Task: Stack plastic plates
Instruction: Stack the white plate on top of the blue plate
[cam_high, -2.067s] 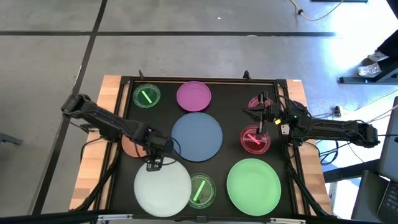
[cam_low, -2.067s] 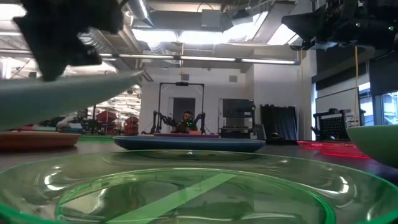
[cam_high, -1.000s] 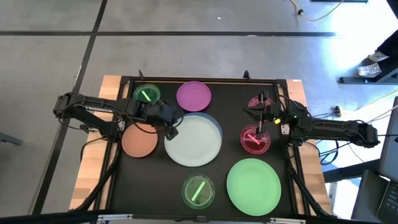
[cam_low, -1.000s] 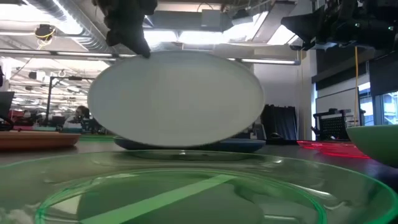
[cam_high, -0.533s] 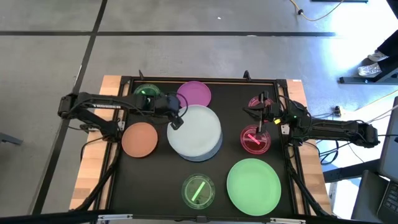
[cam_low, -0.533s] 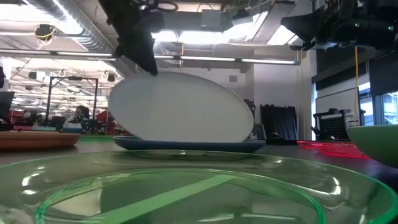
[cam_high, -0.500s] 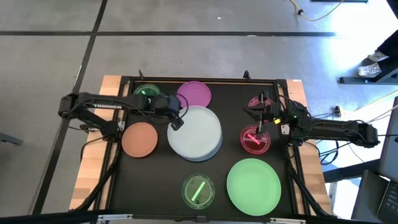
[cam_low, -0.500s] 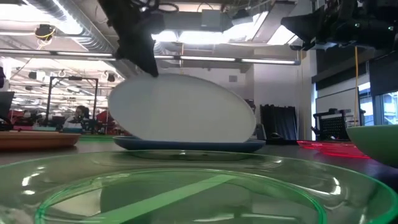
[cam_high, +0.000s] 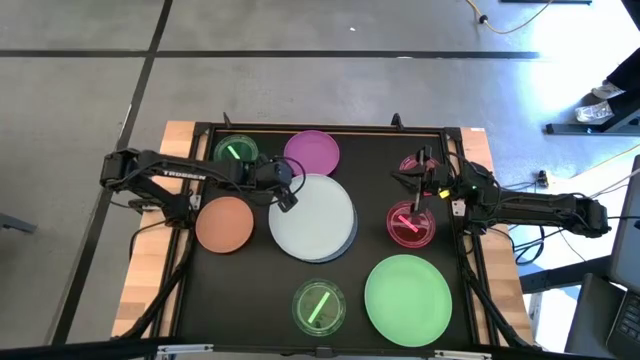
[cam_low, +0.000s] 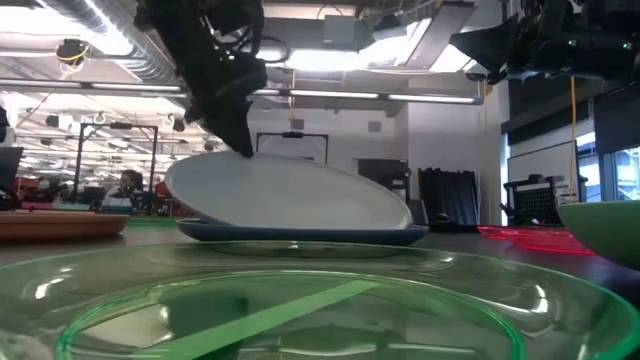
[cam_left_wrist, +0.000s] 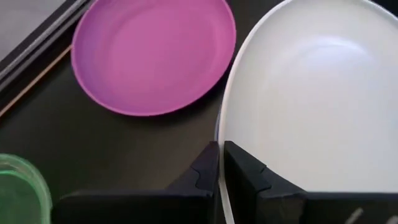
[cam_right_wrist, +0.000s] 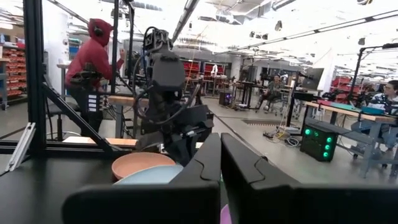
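Note:
My left gripper (cam_high: 285, 196) is shut on the large white plate (cam_high: 312, 217), which lies tilted over the large blue plate (cam_high: 350, 236) at the table's middle. In the low view the white plate (cam_low: 290, 200) slopes down to the right onto the blue plate (cam_low: 300, 233). The purple plate (cam_high: 311, 152) lies just behind them and the orange plate (cam_high: 224, 223) to their left. My right gripper (cam_high: 428, 180) is shut and empty, raised over the two small pink plates (cam_high: 411, 223) at the right. My left gripper pinches the white plate's left rim (cam_left_wrist: 219, 127) between its two fingers, one above the rim and one below. The fingers (cam_low: 232, 120) come slanting down from the table's left. The held side is raised; the opposite edge (cam_low: 400, 220) rests on the blue plate.
A small green plate (cam_high: 235, 152) lies at the far left, another small green plate (cam_high: 318, 306) at the near middle, and the large green plate (cam_high: 407, 296) at the near right. People show in the room beyond the table (cam_right_wrist: 93, 56).
My left gripper has gone down with the white plate. The plate stood steeply tilted over the blue plate; now it lies much flatter, its right edge resting on the blue plate and its held left side still raised.

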